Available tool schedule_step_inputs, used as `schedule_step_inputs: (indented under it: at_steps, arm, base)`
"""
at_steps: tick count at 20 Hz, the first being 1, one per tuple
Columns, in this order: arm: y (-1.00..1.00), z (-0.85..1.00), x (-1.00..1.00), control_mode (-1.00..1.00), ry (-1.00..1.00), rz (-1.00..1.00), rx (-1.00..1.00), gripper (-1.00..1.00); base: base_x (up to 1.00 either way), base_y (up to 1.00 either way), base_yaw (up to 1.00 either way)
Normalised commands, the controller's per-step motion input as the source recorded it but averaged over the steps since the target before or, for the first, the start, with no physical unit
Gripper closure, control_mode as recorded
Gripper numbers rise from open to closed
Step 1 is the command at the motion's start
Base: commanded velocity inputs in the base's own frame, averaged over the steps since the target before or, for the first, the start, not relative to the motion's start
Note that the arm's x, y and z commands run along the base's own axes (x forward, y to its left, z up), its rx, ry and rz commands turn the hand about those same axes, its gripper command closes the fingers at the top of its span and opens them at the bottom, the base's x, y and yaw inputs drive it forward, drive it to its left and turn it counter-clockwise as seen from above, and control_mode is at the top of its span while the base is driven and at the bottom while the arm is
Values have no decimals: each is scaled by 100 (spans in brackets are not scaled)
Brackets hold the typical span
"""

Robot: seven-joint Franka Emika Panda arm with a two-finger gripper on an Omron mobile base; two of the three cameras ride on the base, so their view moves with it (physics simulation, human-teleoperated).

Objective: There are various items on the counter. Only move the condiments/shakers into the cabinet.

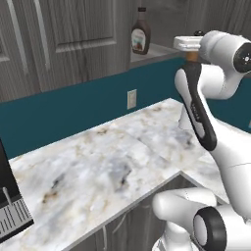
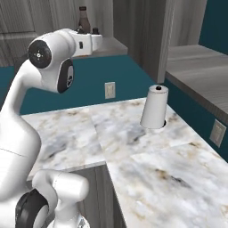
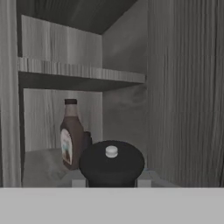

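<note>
One dark brown squeeze bottle point(image 3: 71, 135) with a pale label is standing upright on the lower shelf of the cabinet point(image 3: 183, 87); it is also showing in the left base view point(image 1: 140, 35) and, partly hidden by the arm, in the right base view point(image 2: 83, 20). One small dark item is sitting just behind it, too hidden to name.

One shaker with a round dark cap point(image 3: 111, 164) and a small pale knob on top is sitting at the bottom of the hand view, between the fingers; a brown strip of it is showing under the hand in the left base view point(image 1: 191, 57). The gripper point(image 3: 111, 181) is closing on this shaker, holding it in front of the cabinet opening.

One white paper towel roll point(image 2: 155, 107), cylindrical, is standing upright on the counter point(image 2: 169, 169).

One cabinet, dark grey wood grain, is carrying two flat shelves point(image 3: 78, 72). One counter, glossy marble with brown and grey veins, is running in an L.
</note>
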Motion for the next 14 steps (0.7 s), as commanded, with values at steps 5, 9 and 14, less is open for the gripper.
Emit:
schedule_step_inputs:
  at_steps: [5, 9, 14]
  arm:
    - [-2, 10, 60, -100, 19, 0, 2, 100]
    - [0, 0, 66, -100, 14, 0, 0, 100]
    - [-7, -3, 36, -100, 0, 0, 0, 100]
  base:
    - [0, 0, 0]
    - [0, 0, 0]
    - [0, 0, 0]
